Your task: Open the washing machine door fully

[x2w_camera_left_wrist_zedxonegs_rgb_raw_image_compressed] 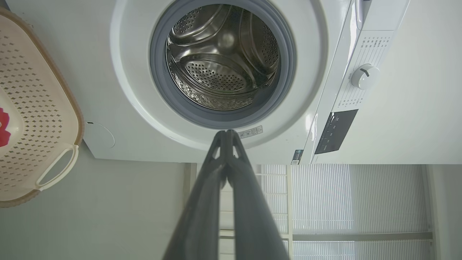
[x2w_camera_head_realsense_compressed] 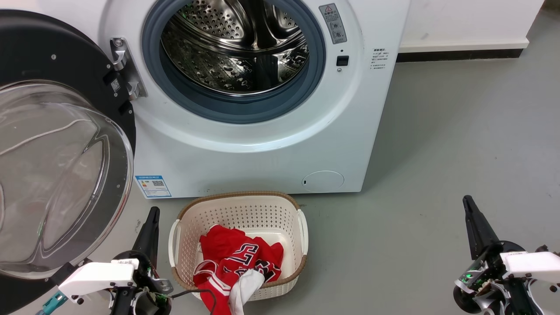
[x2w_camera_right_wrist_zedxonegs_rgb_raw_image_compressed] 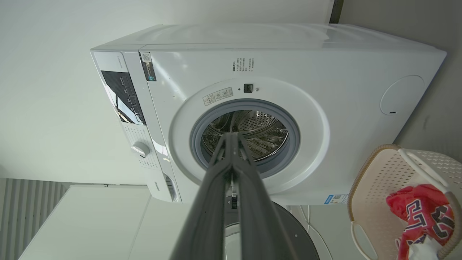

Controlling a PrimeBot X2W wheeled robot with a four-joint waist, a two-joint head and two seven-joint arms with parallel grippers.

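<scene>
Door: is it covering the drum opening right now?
No, the door hangs swung out on its hinge, left of the machine in the head view, leaving the drum exposed.

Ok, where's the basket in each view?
Head view: basket bottom centre, just before the machine.
Left wrist view: basket at the left edge, cut off.
Right wrist view: basket at the lower right, red cloth inside.
Shared landmark: the drum, ringed in grey, in all three.
</scene>
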